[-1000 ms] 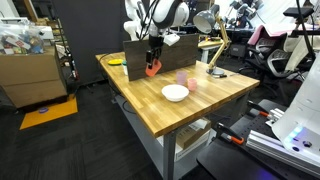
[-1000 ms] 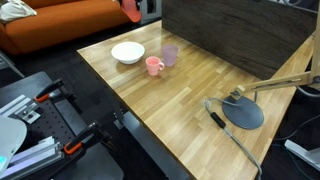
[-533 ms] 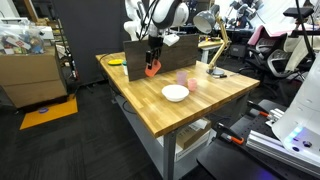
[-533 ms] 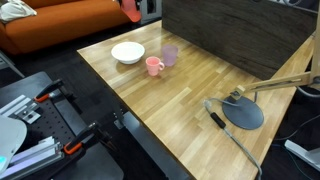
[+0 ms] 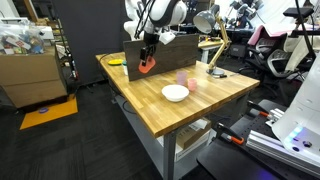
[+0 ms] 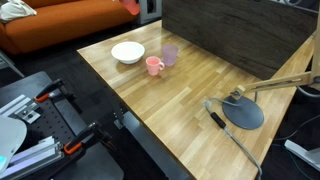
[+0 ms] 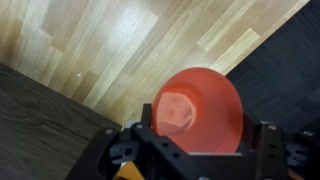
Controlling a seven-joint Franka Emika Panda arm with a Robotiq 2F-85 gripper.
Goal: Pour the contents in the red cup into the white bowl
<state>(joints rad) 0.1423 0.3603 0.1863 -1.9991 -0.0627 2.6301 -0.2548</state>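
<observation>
Aloft, red cup above open tabletop

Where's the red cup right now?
In an exterior view the red cup hangs in the pincer above the table, in front of the dark board, beyond the white bowl.

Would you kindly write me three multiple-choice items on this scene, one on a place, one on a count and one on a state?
1. The white bowl stands on: A the wooden table; B the floor; C a chair.
2. Cups standing beside the bowl: A one; B two; C four.
3. The gripper is: A open and empty; B shut on the red cup; C shut on a spoon.
Answers: 1 A, the bowl rests on the tabletop; 2 B, a pink cup and a lilac cup stand there; 3 B, the wrist view shows the cup clamped in it.
</observation>
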